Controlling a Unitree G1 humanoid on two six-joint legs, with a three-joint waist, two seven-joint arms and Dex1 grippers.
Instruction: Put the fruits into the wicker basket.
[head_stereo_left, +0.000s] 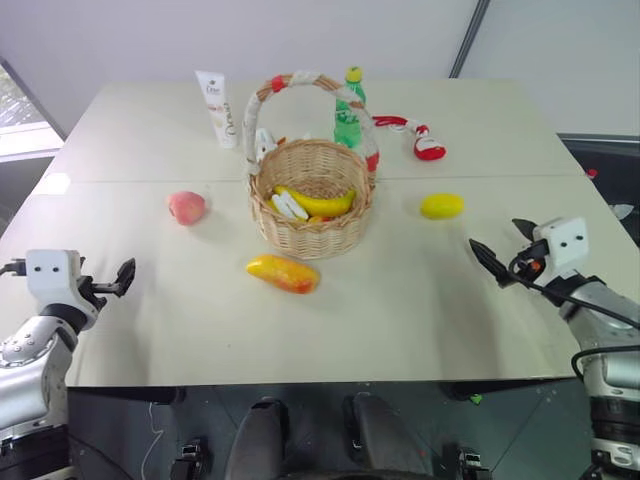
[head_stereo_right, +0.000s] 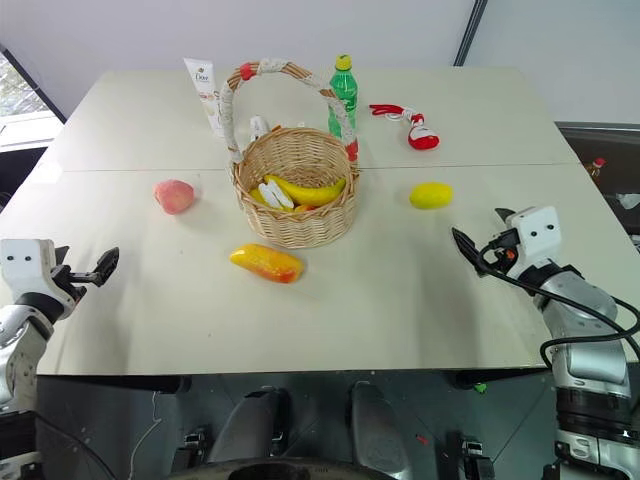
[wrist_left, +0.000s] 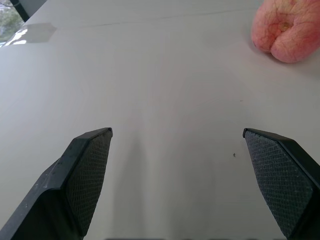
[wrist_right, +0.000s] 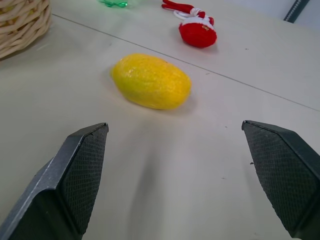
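Right wrist view puts the lemon (wrist_right: 151, 81) ahead of your spread, empty right gripper (wrist_right: 185, 150), so ease forward until the jaws straddle its middle before closing, then lift it over the basket (head_stereo_left: 312, 200) rim; in the eye views, a white tube (head_stereo_left: 217, 108) at the back left reads "Dove".

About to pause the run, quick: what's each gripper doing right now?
Left gripper: open, holding nothing, the peach ahead of it.
Right gripper: open, holding nothing, the lemon just ahead.
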